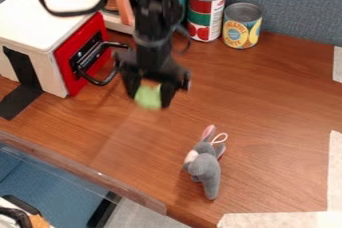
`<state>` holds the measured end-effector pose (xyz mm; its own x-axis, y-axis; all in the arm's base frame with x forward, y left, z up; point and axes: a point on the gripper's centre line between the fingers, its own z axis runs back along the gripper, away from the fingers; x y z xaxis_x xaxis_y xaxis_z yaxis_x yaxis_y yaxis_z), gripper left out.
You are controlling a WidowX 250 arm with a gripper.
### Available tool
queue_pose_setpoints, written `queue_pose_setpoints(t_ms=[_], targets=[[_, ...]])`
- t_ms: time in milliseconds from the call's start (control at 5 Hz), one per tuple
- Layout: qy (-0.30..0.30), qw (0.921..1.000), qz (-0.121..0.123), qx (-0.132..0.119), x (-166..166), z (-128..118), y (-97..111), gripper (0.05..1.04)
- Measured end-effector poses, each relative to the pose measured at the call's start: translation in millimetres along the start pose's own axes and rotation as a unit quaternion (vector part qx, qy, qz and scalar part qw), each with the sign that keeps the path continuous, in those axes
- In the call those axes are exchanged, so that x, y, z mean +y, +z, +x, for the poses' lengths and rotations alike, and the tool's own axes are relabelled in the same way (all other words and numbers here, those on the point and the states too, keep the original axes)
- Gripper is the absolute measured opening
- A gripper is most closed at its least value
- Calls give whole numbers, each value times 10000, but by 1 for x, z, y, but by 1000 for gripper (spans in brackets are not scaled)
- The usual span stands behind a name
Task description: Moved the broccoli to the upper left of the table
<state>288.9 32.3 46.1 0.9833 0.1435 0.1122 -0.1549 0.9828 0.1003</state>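
Brown wood-grained table (267,102) runs back to a blue-grey fabric wall (294,2). Left of the frame's centre, in its upper half, the black gripper (150,96) hangs down with a finger on either side of the green broccoli (147,97), closed on it as far as the blur lets me judge. Broccoli and tool line up, then, the green piece directly between the fingertips; its long axis I cannot make out.

What the coming move turns on is the looped black handle (100,80) of the white box with a red front (37,22), just to the left of the gripper (near enough to snag a finger, I'd say). Going farther left looks hampered by it, so a short lowering, clear of the handle, seems the likelier step. Two cans (207,12) stand at the top; a grey plush toy (206,164) lies below centre, out of the way.
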Motion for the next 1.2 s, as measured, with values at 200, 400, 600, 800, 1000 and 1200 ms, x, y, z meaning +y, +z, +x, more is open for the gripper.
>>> queue_pose_setpoints(t_ms=[200, 400, 600, 800, 1000, 1200], targets=[[-6, 9999, -55, -87, -4, 32, -5, 735], [94, 9999, -38, -9, -6, 56, -21, 735], [124, 9999, -69, 77, -10, 76, -41, 735], [100, 9998, -125, 140, -14, 87, -55, 807], [137, 9994, -194, 260, -18, 87, -55, 1005], [64, 9989, -288, 372, -21, 83, -48, 1004]])
